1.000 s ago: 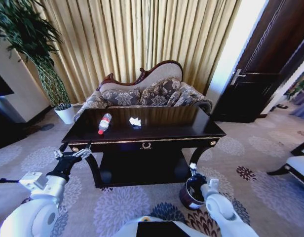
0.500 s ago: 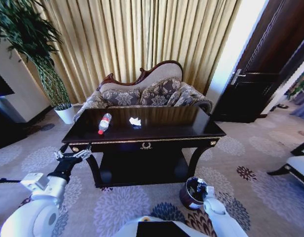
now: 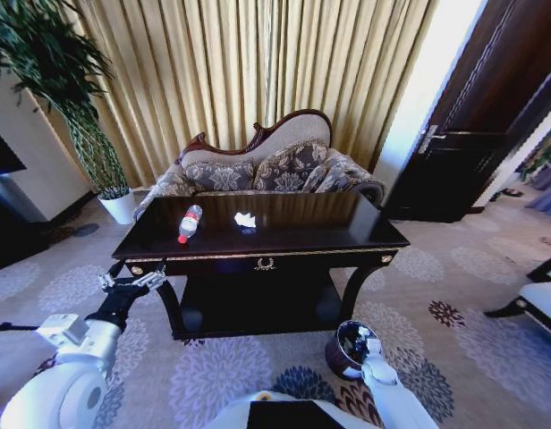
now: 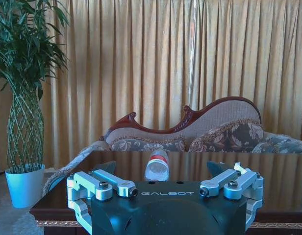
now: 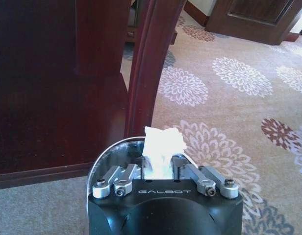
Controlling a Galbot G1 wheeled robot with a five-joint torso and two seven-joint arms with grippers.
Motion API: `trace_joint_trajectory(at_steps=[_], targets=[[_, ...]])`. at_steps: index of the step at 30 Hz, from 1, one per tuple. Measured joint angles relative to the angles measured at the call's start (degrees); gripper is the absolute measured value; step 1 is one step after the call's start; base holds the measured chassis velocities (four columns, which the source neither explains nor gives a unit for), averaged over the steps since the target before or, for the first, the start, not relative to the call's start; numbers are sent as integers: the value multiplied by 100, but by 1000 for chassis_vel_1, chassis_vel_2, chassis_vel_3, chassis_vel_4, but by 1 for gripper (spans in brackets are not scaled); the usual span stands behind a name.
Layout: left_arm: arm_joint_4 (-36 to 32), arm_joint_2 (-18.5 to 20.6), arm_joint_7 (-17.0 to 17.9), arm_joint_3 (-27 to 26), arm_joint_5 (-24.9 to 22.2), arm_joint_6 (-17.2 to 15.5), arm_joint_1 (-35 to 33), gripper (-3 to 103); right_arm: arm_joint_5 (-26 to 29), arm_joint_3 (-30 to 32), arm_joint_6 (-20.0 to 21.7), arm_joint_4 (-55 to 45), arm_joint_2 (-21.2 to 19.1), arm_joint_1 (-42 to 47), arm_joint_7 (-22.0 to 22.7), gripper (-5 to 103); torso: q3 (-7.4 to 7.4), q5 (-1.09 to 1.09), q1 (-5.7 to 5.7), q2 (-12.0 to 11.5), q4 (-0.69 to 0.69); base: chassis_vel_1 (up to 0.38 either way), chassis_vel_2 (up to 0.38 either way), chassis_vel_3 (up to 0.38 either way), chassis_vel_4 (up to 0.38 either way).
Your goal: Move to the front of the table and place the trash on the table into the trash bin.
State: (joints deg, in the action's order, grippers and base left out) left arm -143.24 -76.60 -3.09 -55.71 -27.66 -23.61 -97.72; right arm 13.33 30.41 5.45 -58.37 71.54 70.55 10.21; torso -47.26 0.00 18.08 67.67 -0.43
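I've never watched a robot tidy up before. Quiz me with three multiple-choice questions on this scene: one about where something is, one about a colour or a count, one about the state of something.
1. Where does the trash bin stand?
A. on the table
B. on the carpet by the table's front right leg
C. on the sofa

2. What colour is the label on the plastic bottle?
A. red
B. blue
C. green

3. What is the right gripper doing?
A. hanging empty
B. gripping the bottle
C. holding a white paper wad over the bin

Answers:
1 B: the head view shows the bin on the floor beside that leg.
2 A: a red band shows on the bottle lying on the tabletop.
3 C: the right wrist view shows the wad between the fingers, above the bin's rim.
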Motion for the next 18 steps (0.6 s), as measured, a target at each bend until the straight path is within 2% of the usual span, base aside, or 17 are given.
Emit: trace_joint_trajectory(at_steps=[1, 3, 6, 9, 10, 12, 13, 15, 16, 17, 18], targets=[[0, 0, 0, 0, 0, 0, 0, 100, 0, 0, 0, 0, 0, 0, 0, 33, 0, 0, 0, 0, 0, 0, 0, 0, 0], [0, 7, 0, 0, -1, 76, 15, 100, 5, 11, 2, -32, -38, 14, 29, 44, 0, 0, 0, 0, 0, 0, 0, 0, 0], [0, 10, 1, 0, -1, 83, 16, 100, 9, 16, 3, -47, -50, 17, 46, 49, 0, 0, 0, 0, 0, 0, 0, 0, 0], [0, 12, -1, 2, -9, 94, 19, 100, 26, 18, 5, -128, -77, 36, 90, 67, 0, 0, 0, 0, 0, 0, 0, 0, 0], [0, 12, -1, 2, -9, 94, 19, 100, 26, 18, 5, -128, -77, 36, 90, 67, 0, 0, 0, 0, 0, 0, 0, 0, 0], [0, 11, -5, 4, -14, 95, 28, 100, 37, 16, 6, -179, -85, 51, 104, 78, 0, 0, 0, 0, 0, 0, 0, 0, 0], [0, 11, -5, 4, -14, 95, 28, 100, 37, 16, 6, -179, -85, 51, 104, 78, 0, 0, 0, 0, 0, 0, 0, 0, 0], [0, 12, -7, 3, -16, 96, 28, 100, 41, 12, 8, -198, -89, 58, 108, 88, 0, 0, 0, 0, 0, 0, 0, 0, 0], [0, 12, -8, 0, -17, 98, 27, 100, 42, 12, 9, -204, -90, 64, 108, 88, 0, 0, 0, 0, 0, 0, 0, 0, 0], [0, 13, -14, -7, -18, 106, 22, 100, 40, 12, 10, -215, -90, 82, 108, 97, 0, 0, 0, 0, 0, 0, 0, 0, 0], [0, 13, -14, -7, -18, 106, 22, 100, 40, 12, 10, -215, -90, 82, 108, 97, 0, 0, 0, 0, 0, 0, 0, 0, 0]])
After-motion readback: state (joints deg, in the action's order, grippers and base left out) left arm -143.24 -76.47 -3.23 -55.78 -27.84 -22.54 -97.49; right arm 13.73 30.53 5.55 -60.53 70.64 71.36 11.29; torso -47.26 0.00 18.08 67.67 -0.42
